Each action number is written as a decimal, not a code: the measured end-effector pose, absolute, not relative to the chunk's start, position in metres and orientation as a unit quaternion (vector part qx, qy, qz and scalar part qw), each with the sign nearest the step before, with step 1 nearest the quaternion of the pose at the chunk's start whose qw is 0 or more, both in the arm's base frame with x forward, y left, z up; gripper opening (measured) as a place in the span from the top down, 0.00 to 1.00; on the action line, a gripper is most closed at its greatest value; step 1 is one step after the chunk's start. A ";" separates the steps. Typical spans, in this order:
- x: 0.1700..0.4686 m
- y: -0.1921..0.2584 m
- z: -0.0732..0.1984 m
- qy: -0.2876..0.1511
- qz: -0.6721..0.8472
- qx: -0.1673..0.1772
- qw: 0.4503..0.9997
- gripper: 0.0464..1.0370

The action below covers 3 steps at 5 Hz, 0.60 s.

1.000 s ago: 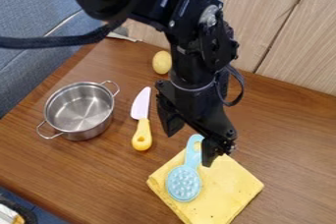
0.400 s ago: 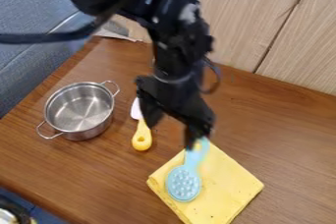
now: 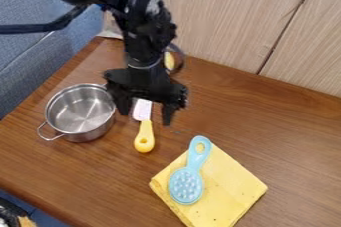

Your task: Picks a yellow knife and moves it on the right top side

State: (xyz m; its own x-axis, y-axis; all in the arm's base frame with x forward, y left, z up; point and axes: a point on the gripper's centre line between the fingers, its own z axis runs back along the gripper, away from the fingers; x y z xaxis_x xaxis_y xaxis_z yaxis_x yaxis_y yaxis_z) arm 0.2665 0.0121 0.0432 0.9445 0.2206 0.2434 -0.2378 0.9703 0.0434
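Yellow knife [image 3: 144, 137] with a pale blade, lying flat on the brown wooden table [image 3: 286, 121], just to the right of the pot as the viewer sees it. Its handle points toward the viewer; the far part of its blade is hidden behind me. I am the black gripper [image 3: 146, 115], hanging above it with my jaws parted and nothing between them in my grasp. One finger shows on each side of the blade, most likely so that I can close across its narrow width. I judge this to be the lining-up before the pick. How high I am above the blade, I cannot tell. A grip nearer the handle might hold more steadily, as a thin blade could slip or turn.

The steel pot [image 3: 79, 109] stands upright beside my finger on the viewer's left, near enough that I should take care not to knock its rim. Behind me, partly hidden, is a yellow oval object [image 3: 169, 60]. Nearer the viewer, a folded yellow cloth [image 3: 234, 186] lies under a light blue brush [image 3: 186, 185], which rests on it, bristled face up; neither seems to need moving. The upper right of the table, toward the wood-panelled wall [image 3: 220, 17], is probably where I should carry the knife.
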 end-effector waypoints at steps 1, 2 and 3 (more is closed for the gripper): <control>0.265 0.017 0.029 -0.120 0.141 0.045 0.982 0.04; 0.261 0.018 0.012 -0.122 0.155 0.044 0.979 0.04; 0.258 0.010 0.001 -0.123 0.158 0.040 0.979 0.04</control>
